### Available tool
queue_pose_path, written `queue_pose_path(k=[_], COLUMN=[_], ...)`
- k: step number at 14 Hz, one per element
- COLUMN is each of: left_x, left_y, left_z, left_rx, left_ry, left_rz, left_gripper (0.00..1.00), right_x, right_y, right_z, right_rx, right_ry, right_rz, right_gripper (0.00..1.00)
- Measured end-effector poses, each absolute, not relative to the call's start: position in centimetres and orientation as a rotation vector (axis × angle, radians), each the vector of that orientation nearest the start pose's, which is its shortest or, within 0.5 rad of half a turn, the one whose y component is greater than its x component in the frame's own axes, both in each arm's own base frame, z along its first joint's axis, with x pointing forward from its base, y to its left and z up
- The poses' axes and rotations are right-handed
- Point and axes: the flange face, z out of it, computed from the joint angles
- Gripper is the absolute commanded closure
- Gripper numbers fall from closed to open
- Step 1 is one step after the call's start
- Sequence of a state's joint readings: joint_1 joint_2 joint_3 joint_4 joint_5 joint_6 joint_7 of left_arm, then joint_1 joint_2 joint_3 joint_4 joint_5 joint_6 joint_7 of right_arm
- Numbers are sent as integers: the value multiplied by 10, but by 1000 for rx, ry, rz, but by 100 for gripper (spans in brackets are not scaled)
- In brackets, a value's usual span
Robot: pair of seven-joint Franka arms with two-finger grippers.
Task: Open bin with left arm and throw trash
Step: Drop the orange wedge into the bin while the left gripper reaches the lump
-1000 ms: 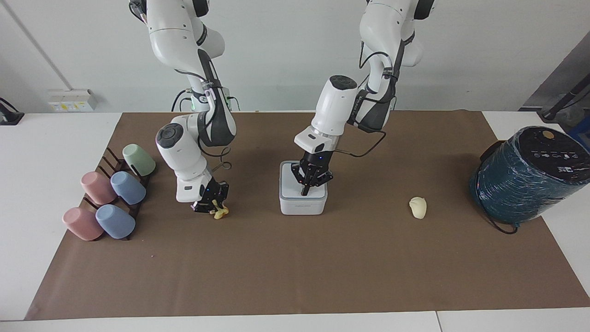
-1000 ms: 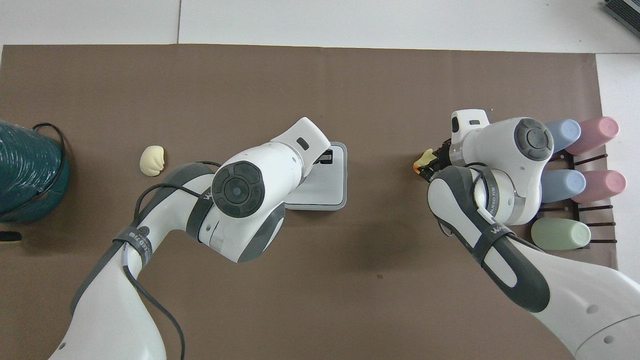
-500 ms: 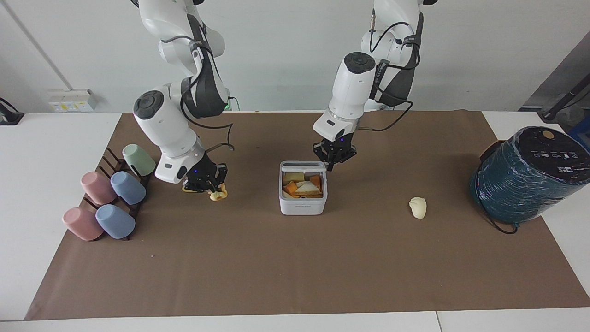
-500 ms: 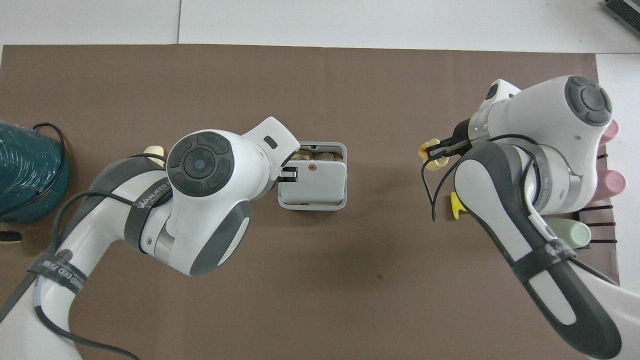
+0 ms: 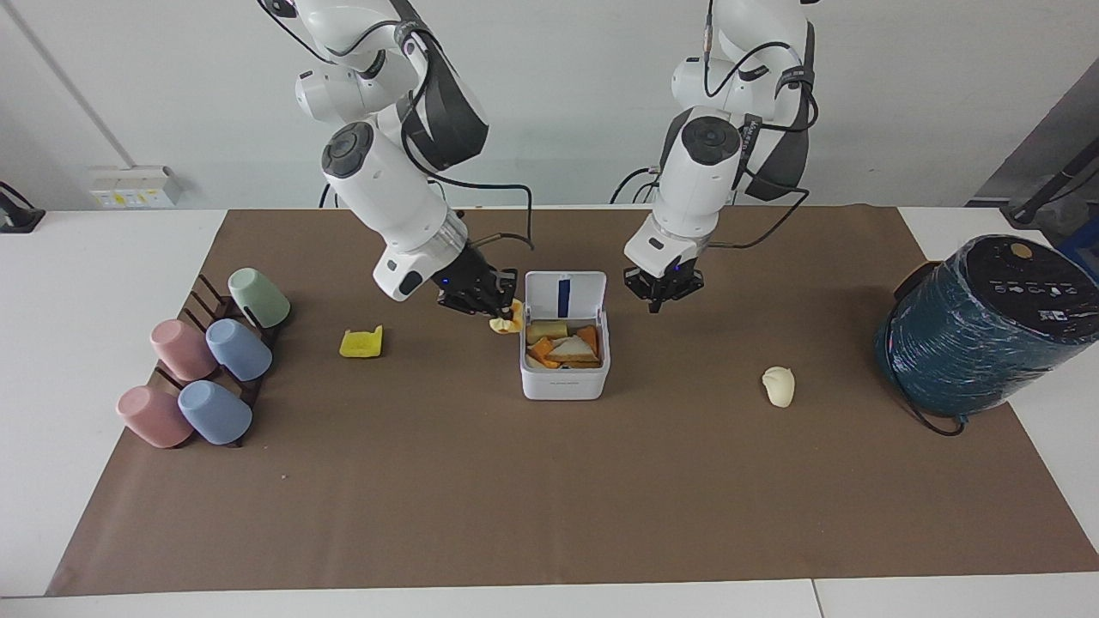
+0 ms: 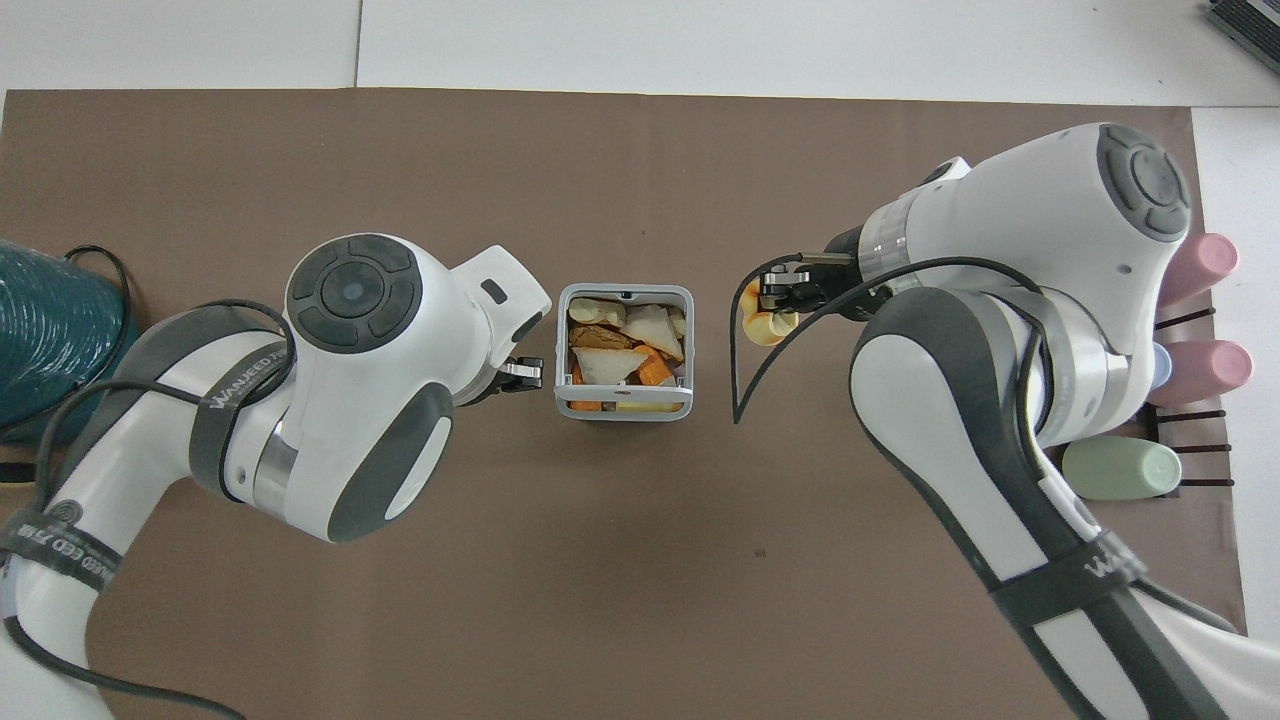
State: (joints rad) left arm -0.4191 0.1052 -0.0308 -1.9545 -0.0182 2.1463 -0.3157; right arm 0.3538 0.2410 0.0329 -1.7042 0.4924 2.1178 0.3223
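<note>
The white bin point(image 5: 564, 384) point(image 6: 622, 409) stands open at mid-table, its lid point(image 5: 564, 294) upright on the robots' side. Orange and white scraps fill it. My right gripper point(image 5: 496, 311) point(image 6: 776, 300) is shut on a rounded yellow piece of trash point(image 5: 506, 324) point(image 6: 760, 323), held in the air just beside the bin's rim toward the right arm's end. My left gripper point(image 5: 658, 301) point(image 6: 527, 372) hangs shut and empty beside the lid. A flat notched yellow piece point(image 5: 361, 342) and a cream lump point(image 5: 779, 386) lie on the mat; the arms hide both in the overhead view.
A rack of pastel cups point(image 5: 206, 369) point(image 6: 1190, 300) sits at the right arm's end of the brown mat. A big teal wrapped cylinder point(image 5: 979, 326) point(image 6: 50, 330) stands at the left arm's end, with a black cable at its foot.
The lid has swung from shut to fully upright. My left gripper came off it and moved aside. My right gripper lifted the rounded yellow piece and carried it from near the cups to the bin.
</note>
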Motion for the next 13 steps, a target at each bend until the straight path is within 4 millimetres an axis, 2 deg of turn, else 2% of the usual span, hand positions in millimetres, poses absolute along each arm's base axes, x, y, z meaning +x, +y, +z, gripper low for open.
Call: queue_pose_path(k=[2,4,5,7,9,10,11,12,13], left_x=[547,560,566,576,585,589,594,597,600], left_y=[-221,-179,-160,-123,-96,-86,-76,-68,-60], left_z=[416,405,404,400,388,380,372,364,355], left_rx=[-3194,-3183,-3175,-3156,-3142,-3135,-3128,-3121,-3116], left_ry=[204,224,232,240,240,240,240,245,256], left_rz=[-244,-325,-355,-395,-425,-445,-465,-475,-471], left_gripper=[83,66,59,54,42,41,40,41,41], right_x=[591,587,587,590,594,595,596,596,597], right_y=[294,313,318,322,324,326,328,329,329], right_z=[453,430,421,410,399,394,389,387,387], right_rx=[-2652,-2667,-2673,-2677,-2677,-2677,-2678,-2678,-2678], right_ry=[231,219,214,220,231,235,235,236,237], right_rz=[32,79,93,92,77,64,62,60,58], right_gripper=[100,100,100,100,100,95,74,49,35])
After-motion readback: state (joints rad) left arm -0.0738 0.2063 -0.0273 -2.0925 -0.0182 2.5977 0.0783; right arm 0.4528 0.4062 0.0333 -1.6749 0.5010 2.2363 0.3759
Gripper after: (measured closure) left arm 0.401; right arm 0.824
